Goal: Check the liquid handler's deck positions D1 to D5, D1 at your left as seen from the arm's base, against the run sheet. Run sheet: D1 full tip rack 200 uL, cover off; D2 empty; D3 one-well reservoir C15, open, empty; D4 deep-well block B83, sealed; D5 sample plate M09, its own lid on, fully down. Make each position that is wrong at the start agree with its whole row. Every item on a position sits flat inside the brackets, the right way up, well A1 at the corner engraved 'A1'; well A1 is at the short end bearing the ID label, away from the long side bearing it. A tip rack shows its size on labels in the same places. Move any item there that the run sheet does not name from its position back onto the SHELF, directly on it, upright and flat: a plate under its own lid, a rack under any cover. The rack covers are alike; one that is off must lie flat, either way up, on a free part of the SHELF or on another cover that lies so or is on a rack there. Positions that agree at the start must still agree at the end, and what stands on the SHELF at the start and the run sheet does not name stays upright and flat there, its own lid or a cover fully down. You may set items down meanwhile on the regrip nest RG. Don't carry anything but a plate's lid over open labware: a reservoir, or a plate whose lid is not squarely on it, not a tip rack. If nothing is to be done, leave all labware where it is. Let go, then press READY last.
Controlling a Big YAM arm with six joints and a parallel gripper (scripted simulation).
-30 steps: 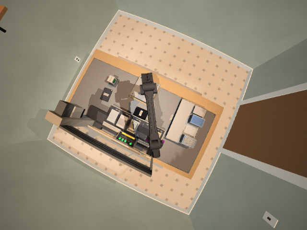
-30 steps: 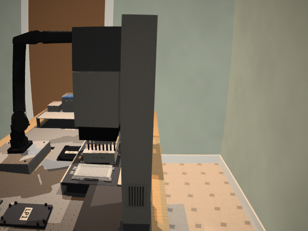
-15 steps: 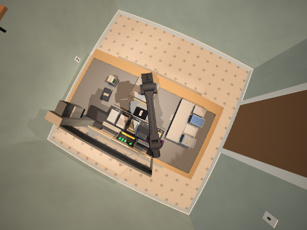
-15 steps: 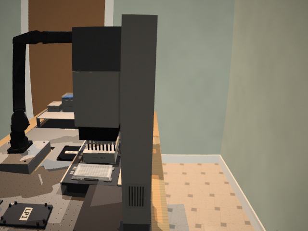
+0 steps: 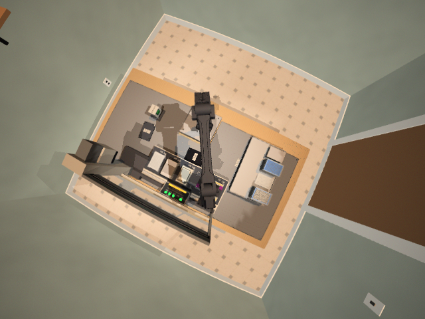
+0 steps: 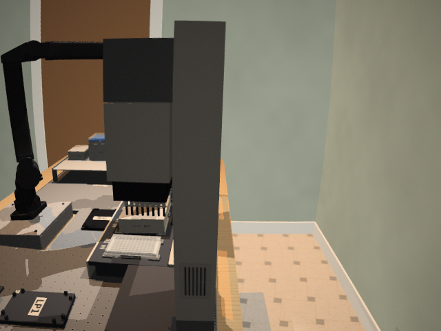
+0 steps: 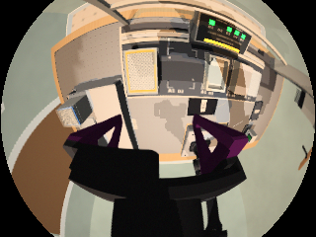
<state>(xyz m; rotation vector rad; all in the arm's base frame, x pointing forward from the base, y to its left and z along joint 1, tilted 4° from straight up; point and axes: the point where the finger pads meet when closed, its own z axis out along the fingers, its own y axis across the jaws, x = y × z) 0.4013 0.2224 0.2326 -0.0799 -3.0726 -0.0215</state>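
Left bench edge: liquid handler column [image 6: 197, 171], sample plate [image 6: 133, 245] and tip rack [image 6: 144, 222] on its deck. Mid-bench: arm stretched high across, pincer [image 7: 161, 138] spread wide, holding nothing, above the deck. Right edge: shelf [image 5: 248, 165] with blue-topped rack [image 5: 273, 167]; bare bench between.

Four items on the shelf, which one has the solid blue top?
The blue-topped box, second from the shelf's far end. Its neighbours are plain white or pale, and the near-end rack is speckled with a blue rim only.
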